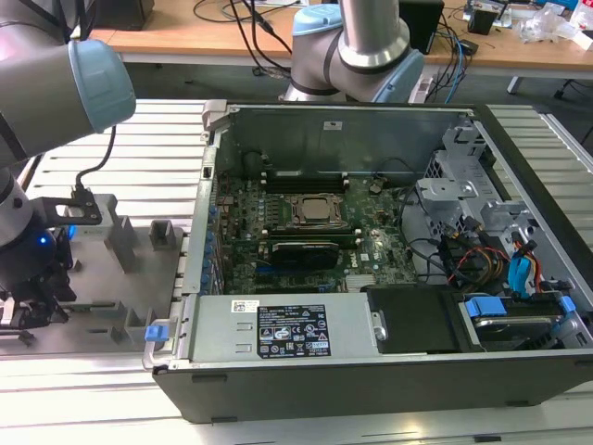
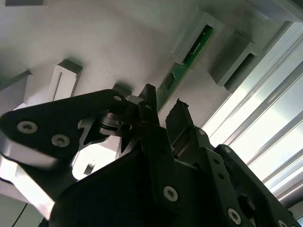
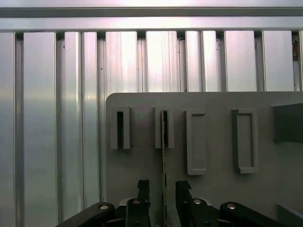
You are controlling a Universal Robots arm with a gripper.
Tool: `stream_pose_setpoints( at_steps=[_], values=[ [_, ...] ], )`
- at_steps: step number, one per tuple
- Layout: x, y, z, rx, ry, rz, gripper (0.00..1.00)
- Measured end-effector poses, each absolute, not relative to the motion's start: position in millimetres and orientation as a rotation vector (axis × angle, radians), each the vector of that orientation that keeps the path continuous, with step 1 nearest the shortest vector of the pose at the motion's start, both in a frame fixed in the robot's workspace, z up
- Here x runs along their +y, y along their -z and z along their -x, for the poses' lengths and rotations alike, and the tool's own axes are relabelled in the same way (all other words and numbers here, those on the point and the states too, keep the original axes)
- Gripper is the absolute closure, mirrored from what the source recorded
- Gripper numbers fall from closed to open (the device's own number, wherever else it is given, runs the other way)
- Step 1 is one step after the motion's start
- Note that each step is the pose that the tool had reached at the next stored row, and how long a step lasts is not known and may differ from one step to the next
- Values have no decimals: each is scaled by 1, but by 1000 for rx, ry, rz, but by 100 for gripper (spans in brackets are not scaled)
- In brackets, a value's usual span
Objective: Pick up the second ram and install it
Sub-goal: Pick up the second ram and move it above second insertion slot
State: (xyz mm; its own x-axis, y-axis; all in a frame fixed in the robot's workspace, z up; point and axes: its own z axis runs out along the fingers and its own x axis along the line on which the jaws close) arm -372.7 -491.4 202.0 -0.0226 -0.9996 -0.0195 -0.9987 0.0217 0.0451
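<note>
One second ram [image 2: 171, 79] on edge in slot | four slot blocks [image 3: 196, 142] | two fingers [image 3: 143, 194] open — straddling ram

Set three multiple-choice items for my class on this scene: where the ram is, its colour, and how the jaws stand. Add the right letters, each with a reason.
1. Where is the ram? A in a motherboard slot; B upright in a holder on the grey plate; C flat in the case.
2. What colour is its board? A green; B blue; C red.
3. How do the jaws of the gripper stand? A shut on the ram; B open, one each side of it; C open, far from it.
Answers: B, the first wrist view shows it standing in the holder; A, green shows in the second wrist view; B, gaps show on both sides.
</note>
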Motion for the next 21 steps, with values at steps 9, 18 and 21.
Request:
stream_pose_setpoints(
  at_steps=[9,18,21],
  values=[
    [-491,-202,373,-2233,72,-2184,86],
    [-491,-202,373,-2233,73,-2184,87],
    [-491,-202,373,-2233,73,-2184,87]
  ],
)
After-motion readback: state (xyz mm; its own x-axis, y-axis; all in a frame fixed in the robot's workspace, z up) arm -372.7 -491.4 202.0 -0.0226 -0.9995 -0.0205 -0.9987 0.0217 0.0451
